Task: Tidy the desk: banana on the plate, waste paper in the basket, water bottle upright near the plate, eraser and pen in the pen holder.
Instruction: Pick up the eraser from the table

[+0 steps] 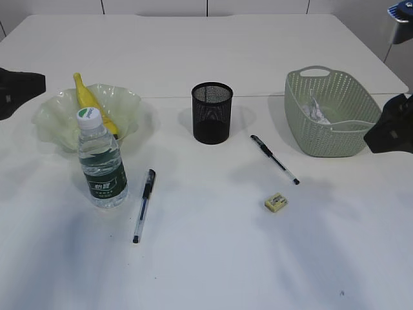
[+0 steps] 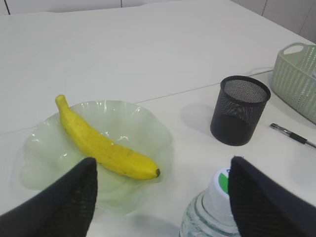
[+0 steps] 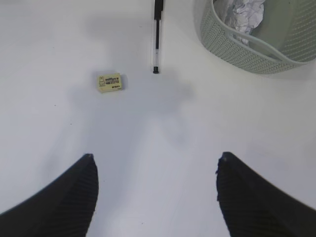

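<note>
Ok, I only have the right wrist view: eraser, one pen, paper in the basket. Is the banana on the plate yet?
Observer: Yes, the banana lies in the green plate.
Operator: And the water bottle?
Observer: The water bottle stands upright just in front of the plate.
Operator: Any other pen around?
Observer: Yes, a second pen lies on the table beside the bottle, outside the pen holder.

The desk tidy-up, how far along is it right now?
Done: the banana lies on the plate, crumpled paper sits in the basket, and the water bottle stands upright beside the plate. In hand: nothing; the left gripper and right gripper are open and empty. Left: the eraser and two pens lie on the table, outside the pen holder.
</note>
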Motion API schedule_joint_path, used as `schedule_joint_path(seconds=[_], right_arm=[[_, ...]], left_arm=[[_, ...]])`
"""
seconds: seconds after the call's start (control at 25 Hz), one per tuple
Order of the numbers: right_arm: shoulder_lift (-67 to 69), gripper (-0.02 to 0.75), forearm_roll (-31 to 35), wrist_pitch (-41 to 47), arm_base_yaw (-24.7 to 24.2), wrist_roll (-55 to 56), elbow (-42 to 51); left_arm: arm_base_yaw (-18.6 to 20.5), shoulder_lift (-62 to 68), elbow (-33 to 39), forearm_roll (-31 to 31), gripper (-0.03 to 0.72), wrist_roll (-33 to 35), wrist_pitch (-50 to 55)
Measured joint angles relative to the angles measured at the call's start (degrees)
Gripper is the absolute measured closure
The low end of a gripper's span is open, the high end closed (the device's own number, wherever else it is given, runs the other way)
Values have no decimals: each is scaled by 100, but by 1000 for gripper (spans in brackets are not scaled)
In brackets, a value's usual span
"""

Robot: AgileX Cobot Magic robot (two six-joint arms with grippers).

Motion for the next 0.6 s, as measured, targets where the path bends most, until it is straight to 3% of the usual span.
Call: schedule_joint_path(seconds=[0.16,0.6], right_arm=[[0,180,0,0,0,0,0],[0,180,25,0,0,0,0]], left_arm=[[0,-326,0,757,109,-1008,429],[0,-1011,-12,3778,109,-4219,558]])
